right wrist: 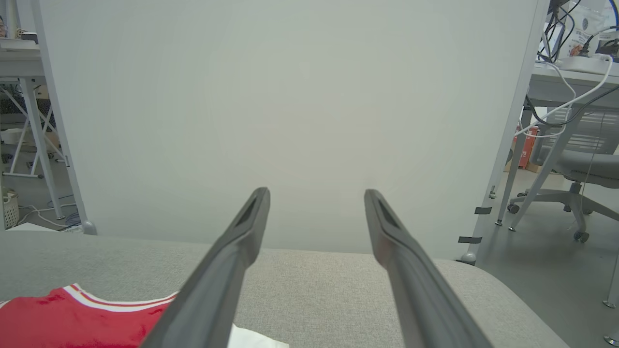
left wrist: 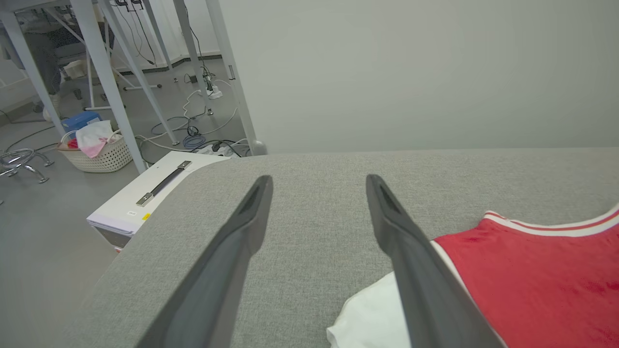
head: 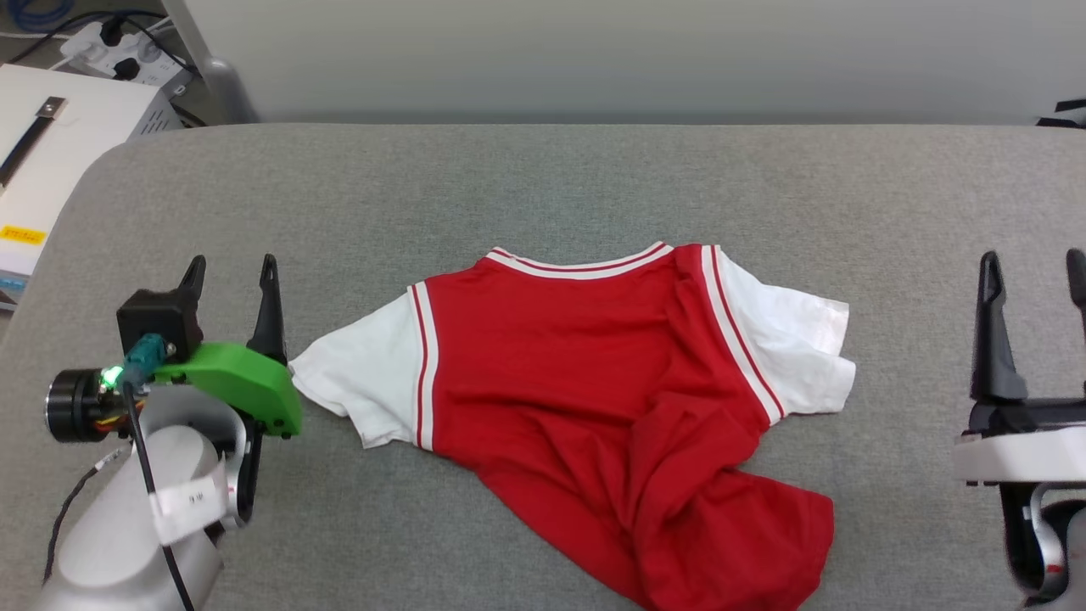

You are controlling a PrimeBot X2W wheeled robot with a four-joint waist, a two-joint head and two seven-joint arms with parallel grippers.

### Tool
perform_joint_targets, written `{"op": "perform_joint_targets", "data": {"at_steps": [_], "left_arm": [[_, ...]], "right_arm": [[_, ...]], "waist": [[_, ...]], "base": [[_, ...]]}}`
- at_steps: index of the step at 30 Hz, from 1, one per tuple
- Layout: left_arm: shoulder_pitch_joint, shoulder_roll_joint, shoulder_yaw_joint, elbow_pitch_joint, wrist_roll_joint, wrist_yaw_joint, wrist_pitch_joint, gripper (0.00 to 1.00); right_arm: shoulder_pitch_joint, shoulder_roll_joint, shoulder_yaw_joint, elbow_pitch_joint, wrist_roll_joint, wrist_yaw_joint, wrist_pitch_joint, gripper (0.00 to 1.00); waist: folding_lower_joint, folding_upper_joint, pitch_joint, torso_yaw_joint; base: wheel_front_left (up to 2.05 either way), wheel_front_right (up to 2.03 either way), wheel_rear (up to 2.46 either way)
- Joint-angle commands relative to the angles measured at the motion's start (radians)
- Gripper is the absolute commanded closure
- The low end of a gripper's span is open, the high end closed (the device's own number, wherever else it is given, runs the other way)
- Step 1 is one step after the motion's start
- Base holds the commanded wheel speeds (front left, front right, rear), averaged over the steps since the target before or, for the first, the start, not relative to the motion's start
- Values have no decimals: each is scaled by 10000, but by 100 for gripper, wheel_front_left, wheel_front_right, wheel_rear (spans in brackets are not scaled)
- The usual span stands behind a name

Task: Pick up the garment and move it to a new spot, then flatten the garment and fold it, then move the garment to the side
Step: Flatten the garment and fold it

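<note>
Your shirt (head: 594,399) lay rumpled in the middle of the grey table (head: 543,187), collar toward the wall panel (head: 594,59). Your left gripper (head: 233,263) stood beside the white sleeve (head: 365,382), fingers spread wide and holding nothing; whether one finger brushed the cloth, I couldn't tell. Your right gripper (head: 1032,259) gaped empty, well apart from the shirt. A white box (head: 51,161) sat off the table's left corner, with a laundry basket (left wrist: 99,152) on the floor beyond it.

Head above, wrists low forward, sharing garment (head: 594,356)
</note>
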Motion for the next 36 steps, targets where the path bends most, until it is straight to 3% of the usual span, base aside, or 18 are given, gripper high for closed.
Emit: {"op": "perform_joint_targets", "data": {"at_steps": [1,4,6,12,15,18,22,29,36], "left_arm": [[714,-148,397,-548,535,253,-53,0],[1780,-448,1352,-2012,1747,738,-54,0],[2365,-785,1831,-2758,2255,816,-55,0],[3436,-1784,2901,-4053,3488,504,-55,0],[3670,-2187,3231,-4252,3902,205,-56,0],[3766,-2603,3539,-4418,4343,-10,-56,0],[3773,-3067,3882,-4567,4755,-316,-56,0],[3617,-3689,4357,-4638,5282,-897,-56,0],[3370,-4183,4601,-4641,5668,-1258,-56,0]], "right_arm": [[-362,-284,2,-21,-81,-7,-90,0],[-943,-969,180,156,-29,-7,-90,0],[-1302,-1383,316,312,108,-7,-90,0],[-2348,-3075,1413,1588,1048,-7,127,0],[-2956,-4108,2531,2138,2033,-7,1390,0],[-3482,-5365,3983,2320,3221,-7,3353,0],[-4077,-6486,5229,2351,4677,-7,5689,0],[-4889,-7371,6518,2655,6632,-7,8877,0],[-5680,-7514,7607,3390,6912,-7,9781,0]], "waist": [[0,0,-76,215],[0,0,-16,374],[0,0,57,512],[0,0,352,938],[0,0,518,1128],[0,0,717,1323],[0,0,996,1525],[0,0,1576,1835],[0,0,2172,2101]], "base": [[0,0,0],[0,0,0],[0,0,0],[0,0,0],[0,0,0],[0,0,0],[0,0,0],[0,0,0],[0,0,0]]}}
